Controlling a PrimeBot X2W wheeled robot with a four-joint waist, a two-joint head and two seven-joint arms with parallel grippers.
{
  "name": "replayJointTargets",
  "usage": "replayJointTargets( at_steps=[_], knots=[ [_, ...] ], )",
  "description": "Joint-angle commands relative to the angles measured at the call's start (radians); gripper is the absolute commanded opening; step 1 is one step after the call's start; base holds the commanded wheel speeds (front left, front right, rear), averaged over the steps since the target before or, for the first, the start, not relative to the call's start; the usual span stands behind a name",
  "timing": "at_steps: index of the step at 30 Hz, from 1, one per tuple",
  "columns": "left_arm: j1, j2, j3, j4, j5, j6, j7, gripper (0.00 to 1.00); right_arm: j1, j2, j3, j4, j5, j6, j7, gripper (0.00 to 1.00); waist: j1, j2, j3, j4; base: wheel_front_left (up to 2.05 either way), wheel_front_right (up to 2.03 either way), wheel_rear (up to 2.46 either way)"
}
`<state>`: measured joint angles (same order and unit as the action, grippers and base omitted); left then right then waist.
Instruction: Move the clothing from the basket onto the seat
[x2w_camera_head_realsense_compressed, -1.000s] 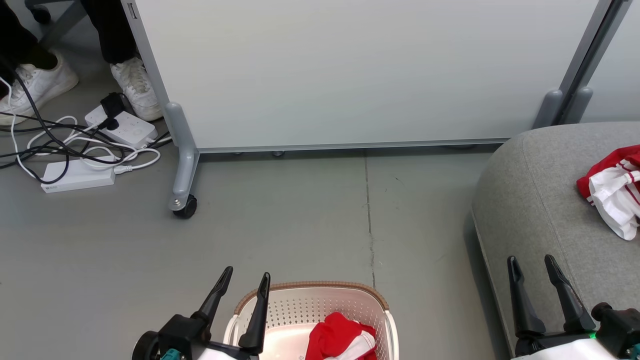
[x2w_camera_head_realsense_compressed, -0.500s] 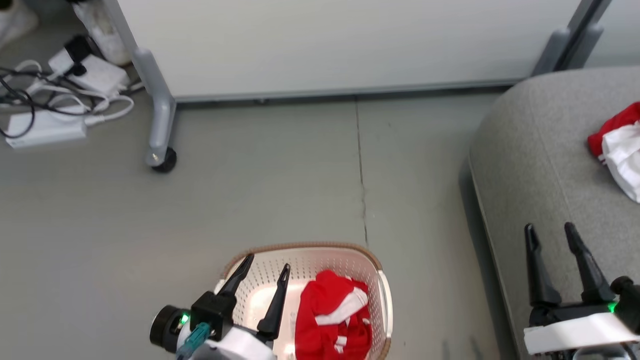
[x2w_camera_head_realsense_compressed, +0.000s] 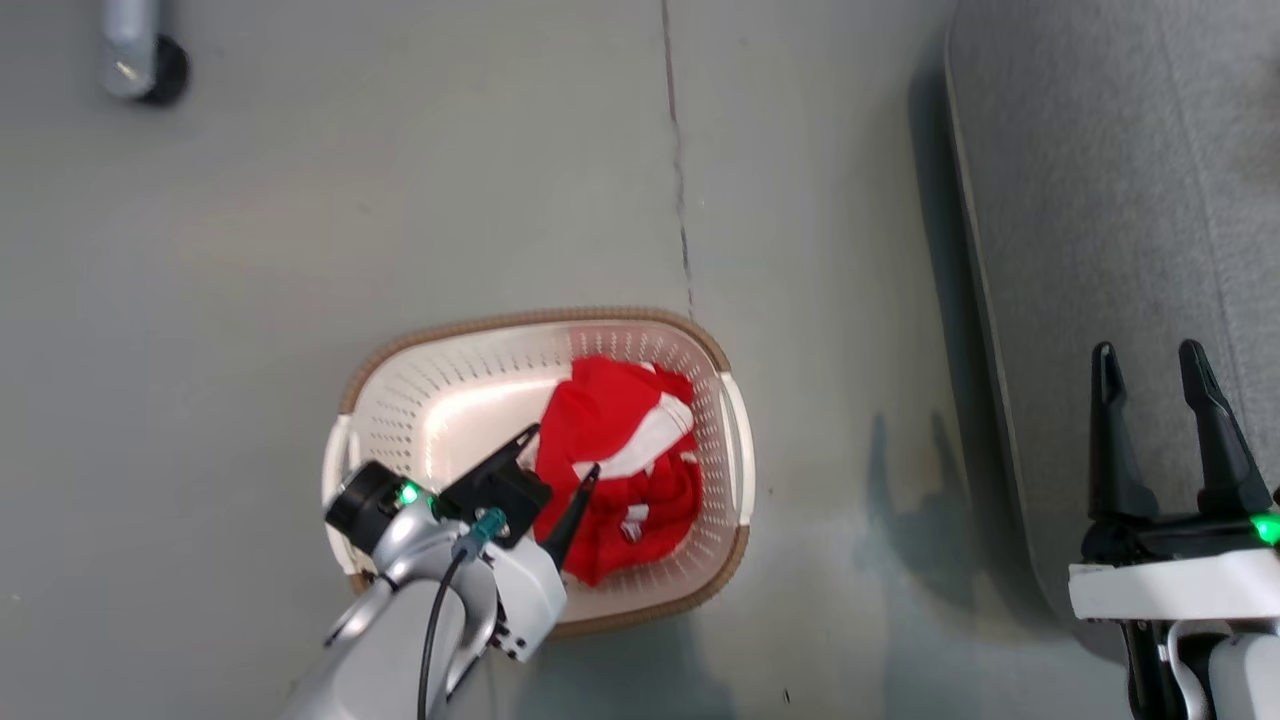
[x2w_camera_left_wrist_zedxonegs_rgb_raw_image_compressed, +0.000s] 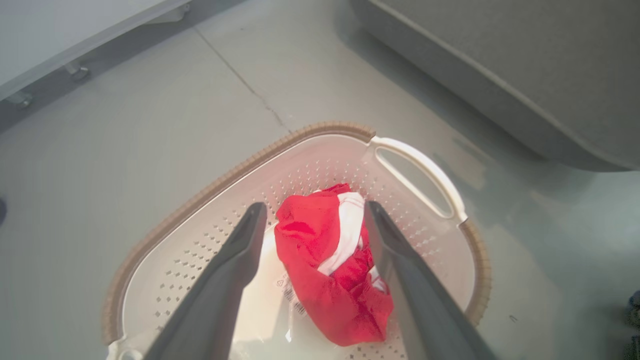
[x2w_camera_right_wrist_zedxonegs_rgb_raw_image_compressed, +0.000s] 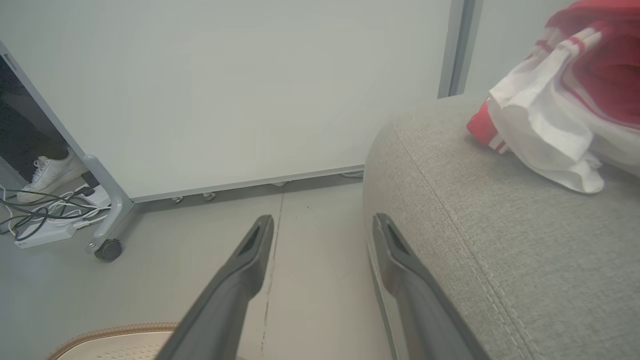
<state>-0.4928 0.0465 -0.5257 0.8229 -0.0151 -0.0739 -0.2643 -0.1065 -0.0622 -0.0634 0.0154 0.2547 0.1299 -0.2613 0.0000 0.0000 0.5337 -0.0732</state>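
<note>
So, basket (x2w_camera_head_realsense_compressed: 440, 395): cream, perforated, with a brown rim, standing on the floor (x2w_camera_head_realsense_compressed: 300, 200) just beside the seat (x2w_camera_head_realsense_compressed: 1100, 150).
Garment (x2w_camera_head_realsense_compressed: 615, 450): red with a white panel, crumpled in the half of the basket nearer the seat.
Label (x2w_camera_left_wrist_zedxonegs_rgb_raw_image_compressed: 289, 295): paper sticker on the basket bottom, partly under the garment; a barcode and a small triangle mark show, but the writing is too small to read.
Left gripper (x2w_camera_left_wrist_zedxonegs_rgb_raw_image_compressed: 315, 206): fingers spread wide over the basket, one on each side of the garment, gripping nothing; whether they touch the cloth, cannot tell.
Right gripper (x2w_camera_head_realsense_compressed: 1147, 350): fingers spread wide, empty, over the seat's near edge.
Second garment (x2w_camera_right_wrist_zedxonegs_rgb_raw_image_compressed: 550, 110): red and white with striped trim, lying on the seat; no readable print.
Seat: grey fabric with a stitched seam.
</note>
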Motion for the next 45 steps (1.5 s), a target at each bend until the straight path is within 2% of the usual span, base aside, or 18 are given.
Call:
replayJointTargets(
  at_steps=[1, 6, 11, 18, 25, 30, 36, 37, 38, 39, 40, 45],
  knots=[
    [-0.047, 0.007, -0.005, 0.047, 0.017, 0.007, 0.000, 1.00, -0.024, 0.004, 0.005, -0.007, 0.013, 0.002, -0.003, 1.00, 0.0000, 0.0000, 0.146, -0.064, 0.00, 0.00, 0.00],
    [-0.209, 0.010, -0.031, 0.289, 0.062, 0.043, 0.036, 1.00, -0.060, 0.011, 0.041, -0.025, 0.025, 0.002, -0.003, 1.00, 0.0000, 0.0000, 0.260, -0.104, 0.00, 0.00, 0.00],
    [-0.306, 0.010, 0.012, 0.405, -0.003, 0.002, 0.048, 1.00, -0.095, 0.010, 0.112, -0.062, 0.031, 0.001, -0.003, 1.00, 0.0000, 0.0000, 0.338, -0.149, 0.00, 0.00, 0.00],
    [-0.376, 0.043, 0.005, 0.449, -0.006, 0.005, 0.074, 1.00, -0.126, 0.012, 0.166, -0.075, 0.086, 0.001, -0.003, 1.00, 0.0000, 0.0000, 0.396, -0.190, 0.00, 0.00, 0.00],
    [-0.428, 0.093, 0.018, 0.465, -0.030, 0.006, 0.152, 1.00, -0.163, 0.011, 0.209, -0.071, 0.131, 0.001, -0.003, 1.00, 0.0000, 0.0000, 0.462, -0.242, 0.00, 0.00, 0.00],
    [-0.452, 0.117, -0.011, 0.467, -0.009, -0.002, 0.207, 1.00, -0.168, 0.011, 0.233, -0.068, 0.153, 0.001, -0.003, 1.00, 0.0000, 0.0000, 0.482, -0.274, 0.00, 0.00, 0.00],
    [-0.473, 0.121, -0.043, 0.468, 0.011, -0.004, 0.252, 1.00, -0.148, 0.012, 0.242, -0.071, 0.169, 0.001, -0.003, 1.00, 0.0000, 0.0000, 0.492, -0.289, 0.00, 0.00, 0.00],
    [-0.477, 0.123, -0.049, 0.468, 0.012, -0.005, 0.259, 0.89, -0.145, 0.012, 0.244, -0.072, 0.170, 0.001, -0.003, 1.00, 0.0000, 0.0000, 0.493, -0.290, 0.00, 0.00, 0.00],
    [-0.480, 0.126, -0.055, 0.469, 0.015, -0.006, 0.267, 0.43, -0.140, 0.012, 0.246, -0.072, 0.172, 0.001, -0.003, 1.00, 0.0000, 0.0000, 0.494, -0.292, 0.00, 0.00, 0.00],
    [-0.481, 0.127, -0.062, 0.469, 0.018, -0.007, 0.277, 0.04, -0.138, 0.012, 0.248, -0.072, 0.174, 0.001, -0.003, 1.00, 0.0000, 0.0000, 0.495, -0.293, 0.00, 0.00, 0.00],
    [-0.482, 0.129, -0.070, 0.469, 0.023, -0.013, 0.285, 0.00, -0.137, 0.012, 0.249, -0.071, 0.175, 0.001, -0.003, 1.00, 0.0000, 0.0000, 0.495, -0.294, 0.00, 0.00, 0.00],
    [-0.476, 0.143, -0.087, 0.469, 0.020, -0.021, 0.280, 0.00, -0.140, 0.012, 0.253, -0.059, 0.181, 0.001, -0.003, 1.00, 0.0000, 0.0000, 0.489, -0.297, 0.00, 0.00, 0.00]
  ],
)
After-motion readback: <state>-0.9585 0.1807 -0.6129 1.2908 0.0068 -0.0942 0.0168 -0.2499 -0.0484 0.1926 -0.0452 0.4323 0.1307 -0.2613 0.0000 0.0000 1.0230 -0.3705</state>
